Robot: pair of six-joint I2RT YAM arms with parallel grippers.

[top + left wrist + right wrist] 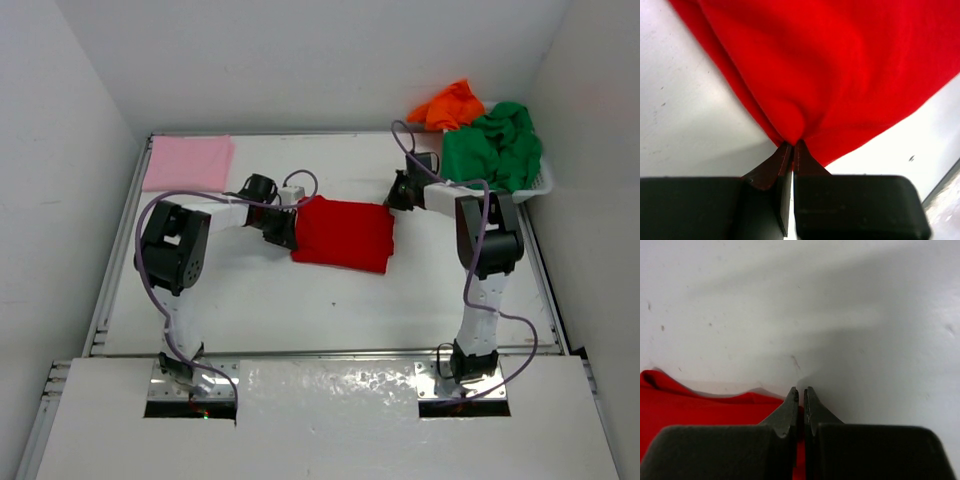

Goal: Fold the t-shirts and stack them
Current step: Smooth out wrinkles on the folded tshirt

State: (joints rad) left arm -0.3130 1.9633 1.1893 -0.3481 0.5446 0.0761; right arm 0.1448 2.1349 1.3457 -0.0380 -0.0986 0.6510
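The left gripper (792,150) is clenched on a fold of the red t-shirt (840,65), the cloth bunching to a point right at its fingertips. The right gripper (801,395) is also closed. A sliver of red shows in the slit between its jaws, so it seems to have the shirt's edge pinched, though this view is too tight to be sure how much cloth it has. From above, the 2 grippers sit at opposite sides of the red shirt, the left at its left edge and the right at its far right corner. The shirt lies mid-table (300,310) as a rough rectangle.

By my reading, the task is under halfway:
- 1 of 4 is done. The pink t-shirt (188,162) lies folded flat in the far left corner, alone.
- The red one is in hand, partly folded and not yet stacked.
- 2 are left. The green t-shirt (495,148) and orange t-shirt (450,103) are crumpled in the white basket (535,188) at the far right.

No brand, label or writing can be read on any shirt, the basket or the arms.
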